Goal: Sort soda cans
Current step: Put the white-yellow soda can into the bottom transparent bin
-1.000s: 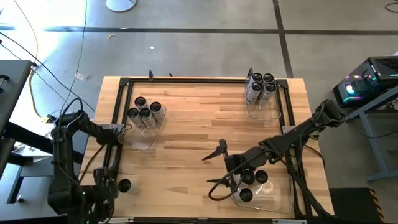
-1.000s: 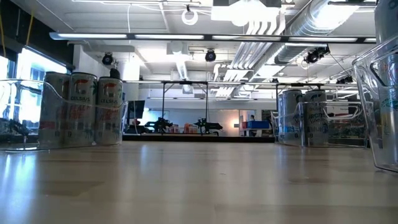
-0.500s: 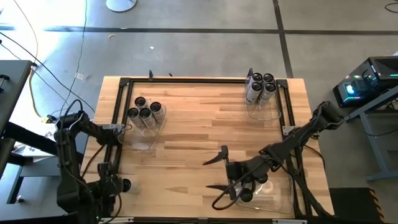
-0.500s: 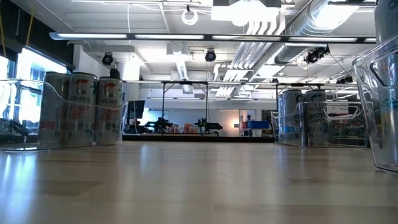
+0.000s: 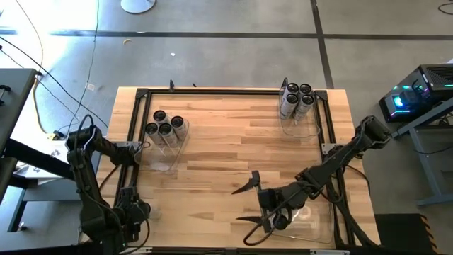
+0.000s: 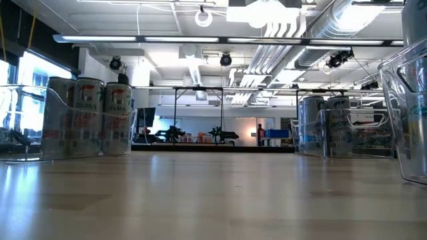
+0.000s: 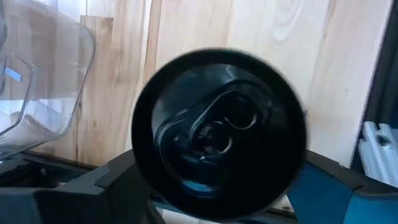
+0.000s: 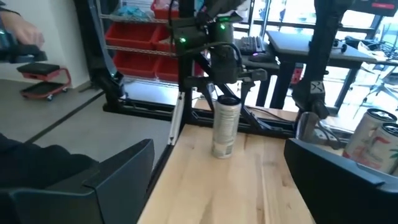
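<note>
One soda can (image 8: 224, 130) stands upright alone on the wood near the table's near left corner; its dark round top (image 7: 217, 134) fills the left wrist view. My left gripper (image 5: 138, 211) hangs open right above it, pointing down, a finger (image 8: 207, 87) on each side of the can's top, touching nothing. My right gripper (image 5: 248, 209) is wide open and level over the near right part of the table, with nothing between its fingers. Other soda cans (image 5: 166, 126) stand upright in clear bins.
Clear bins with cans stand at the far left (image 5: 163, 145), far right (image 5: 297, 124) and near right (image 5: 311, 219), the last under my right arm. A black frame (image 5: 134, 142) runs along the table's edges. The table's middle (image 5: 226, 142) is bare wood.
My left gripper has sunk toward the lone can at the near left corner and stayed open. My right gripper has shifted toward the table's near edge, still wide open. No can has moved.
</note>
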`<state>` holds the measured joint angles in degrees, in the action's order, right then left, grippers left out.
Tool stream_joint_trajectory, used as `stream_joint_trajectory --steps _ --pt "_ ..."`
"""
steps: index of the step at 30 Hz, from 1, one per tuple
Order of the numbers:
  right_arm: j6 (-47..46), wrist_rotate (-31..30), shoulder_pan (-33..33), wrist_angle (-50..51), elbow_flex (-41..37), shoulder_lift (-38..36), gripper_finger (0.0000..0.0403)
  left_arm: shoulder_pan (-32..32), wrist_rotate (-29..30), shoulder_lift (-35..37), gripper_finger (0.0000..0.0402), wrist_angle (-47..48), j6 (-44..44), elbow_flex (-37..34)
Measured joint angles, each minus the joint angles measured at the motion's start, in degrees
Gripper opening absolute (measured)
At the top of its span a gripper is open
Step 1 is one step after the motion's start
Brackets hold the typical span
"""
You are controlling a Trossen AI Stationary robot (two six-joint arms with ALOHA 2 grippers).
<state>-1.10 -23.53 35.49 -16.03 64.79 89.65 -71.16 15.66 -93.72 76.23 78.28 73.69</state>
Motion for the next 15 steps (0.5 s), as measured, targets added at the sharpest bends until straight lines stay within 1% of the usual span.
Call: stream_joint_trajectory --steps 3,10,15 --pt "-0.02 -0.32 0.76 -0.96 0.00 0.00 0.0355 0.00 1.04 0.00 0.0306 -0.45 0.20 -0.16" --pt "-0.10 -0.50 1.71 -2.25 0.00 0.00 0.0355 0.00 6.44 0.00 0.0306 -4.13 -0.44 -0.22" --pt "-2.08 -0.52 1.72 -2.23 0.00 0.00 0.0355 0.00 9.29 0.00 0.0306 -4.34 -0.48 -0.22"
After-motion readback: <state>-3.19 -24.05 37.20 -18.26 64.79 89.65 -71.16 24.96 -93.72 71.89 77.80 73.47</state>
